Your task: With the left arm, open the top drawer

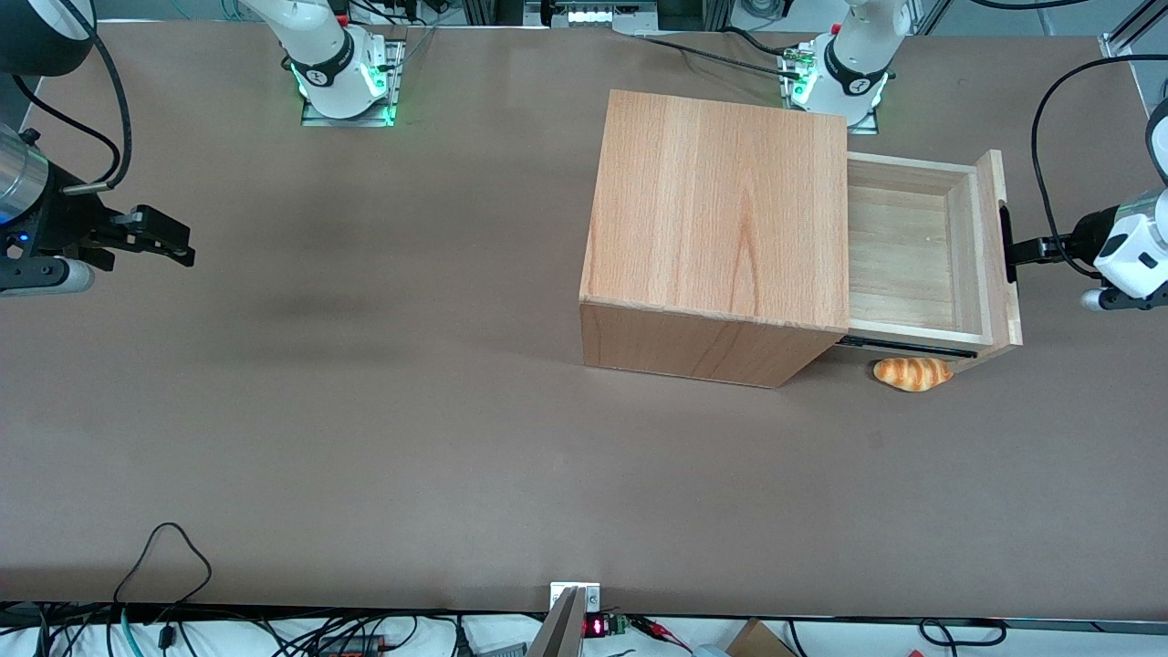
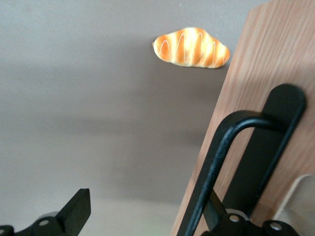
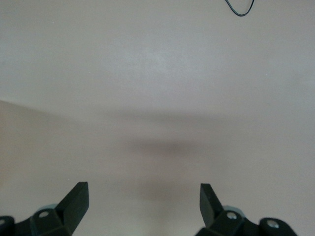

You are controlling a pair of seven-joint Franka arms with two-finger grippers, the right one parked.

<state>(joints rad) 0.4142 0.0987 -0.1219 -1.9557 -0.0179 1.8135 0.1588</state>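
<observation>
The top drawer point(image 1: 912, 246) stands pulled well out of the wooden cabinet point(image 1: 721, 219), toward the working arm's end of the table, and its pale inside holds nothing. The thick front panel point(image 2: 256, 73) carries a black bar handle point(image 1: 1006, 242) point(image 2: 221, 162). My left gripper point(image 1: 1020, 250) point(image 2: 145, 216) is at that handle, in front of the drawer, and it is open. One of its fingers point(image 2: 216, 216) sits between the bar and the panel. The other finger point(image 2: 74, 211) hangs over bare table, off the panel's edge.
A toy bread roll point(image 1: 912, 372) point(image 2: 192, 47) lies on the table under the drawer's nearer corner, close beside the cabinet. The brown table point(image 1: 365, 411) stretches toward the parked arm's end. Cables run along the edge nearest the front camera.
</observation>
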